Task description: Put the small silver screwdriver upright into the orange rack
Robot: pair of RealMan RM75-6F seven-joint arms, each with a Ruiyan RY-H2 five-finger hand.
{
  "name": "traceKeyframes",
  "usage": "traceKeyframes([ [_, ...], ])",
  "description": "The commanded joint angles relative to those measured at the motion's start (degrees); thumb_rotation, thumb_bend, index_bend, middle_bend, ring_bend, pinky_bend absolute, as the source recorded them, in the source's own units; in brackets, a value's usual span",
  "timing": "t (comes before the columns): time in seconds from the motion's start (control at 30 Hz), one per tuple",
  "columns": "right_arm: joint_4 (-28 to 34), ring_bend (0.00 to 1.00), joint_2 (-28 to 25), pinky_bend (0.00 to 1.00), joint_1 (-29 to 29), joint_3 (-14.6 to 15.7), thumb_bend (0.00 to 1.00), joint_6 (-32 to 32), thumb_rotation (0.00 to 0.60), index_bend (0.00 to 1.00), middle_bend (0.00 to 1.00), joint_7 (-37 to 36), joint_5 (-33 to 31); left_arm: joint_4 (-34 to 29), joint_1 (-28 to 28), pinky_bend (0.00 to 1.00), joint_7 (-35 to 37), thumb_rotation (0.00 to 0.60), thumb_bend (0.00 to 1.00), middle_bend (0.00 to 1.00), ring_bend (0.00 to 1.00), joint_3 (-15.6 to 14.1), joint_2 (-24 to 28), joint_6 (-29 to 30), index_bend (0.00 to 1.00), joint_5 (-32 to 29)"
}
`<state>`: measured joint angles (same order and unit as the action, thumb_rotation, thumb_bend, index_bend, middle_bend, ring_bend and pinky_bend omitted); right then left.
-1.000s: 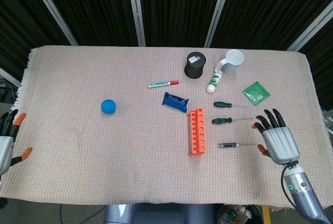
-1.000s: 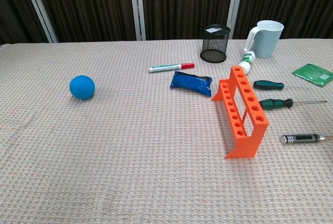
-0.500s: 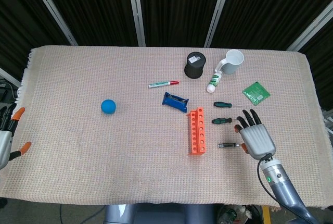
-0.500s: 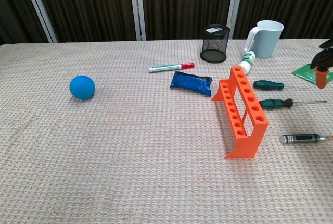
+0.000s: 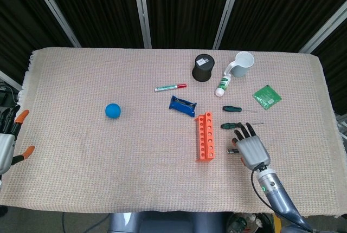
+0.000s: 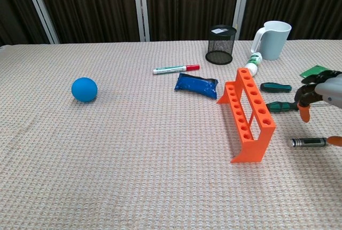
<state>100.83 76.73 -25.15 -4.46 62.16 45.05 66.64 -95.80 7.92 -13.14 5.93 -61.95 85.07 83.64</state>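
Observation:
The small silver screwdriver point(image 6: 308, 142) lies flat on the cloth, just right of the orange rack point(image 6: 248, 115). In the head view only its handle end point(image 5: 232, 150) shows, sticking out from under my right hand point(image 5: 250, 149). That hand point(image 6: 320, 93) hovers over the screwdriver with fingers spread and holds nothing. The rack point(image 5: 205, 136) stands upright with its row of holes empty. My left hand point(image 5: 8, 143) stays at the table's far left edge, fingers apart and empty.
Two green-handled screwdrivers point(image 5: 232, 108) point(image 5: 227, 126) lie just beyond my right hand. Behind them are a green packet, white mug point(image 5: 242, 64), tube point(image 5: 223, 86) and black mesh cup point(image 5: 203, 68). A blue packet point(image 5: 183, 105), marker point(image 5: 170, 87) and blue ball point(image 5: 113, 110) lie further left.
My right hand has moved left from the table's right edge until it sits over the silver screwdriver. The screwdriver, the rack and the left hand have stayed put.

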Motion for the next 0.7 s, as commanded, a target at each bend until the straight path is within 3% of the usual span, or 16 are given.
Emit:
traceKeyframes([
  [0.03, -1.0, 0.0, 1.5, 0.02, -0.8, 0.5, 0.23, -0.6, 0.6, 0.4, 0.17, 0.8, -1.2, 0.1, 0.0, 0.0, 0.0, 0.6, 0.19, 0.0, 0.0, 0.0, -0.1, 0.0, 0.1, -0.1],
  [0.7, -6.8, 0.0, 6.6, 0.01, -4.9, 0.4, 0.28, -1.8, 0.6, 0.43, 0.17, 1.7, -8.4, 0.9, 0.1, 0.0, 0.7, 0.6, 0.19, 0.0, 0.0, -0.2, -0.5, -0.2, 0.1, -1.0],
])
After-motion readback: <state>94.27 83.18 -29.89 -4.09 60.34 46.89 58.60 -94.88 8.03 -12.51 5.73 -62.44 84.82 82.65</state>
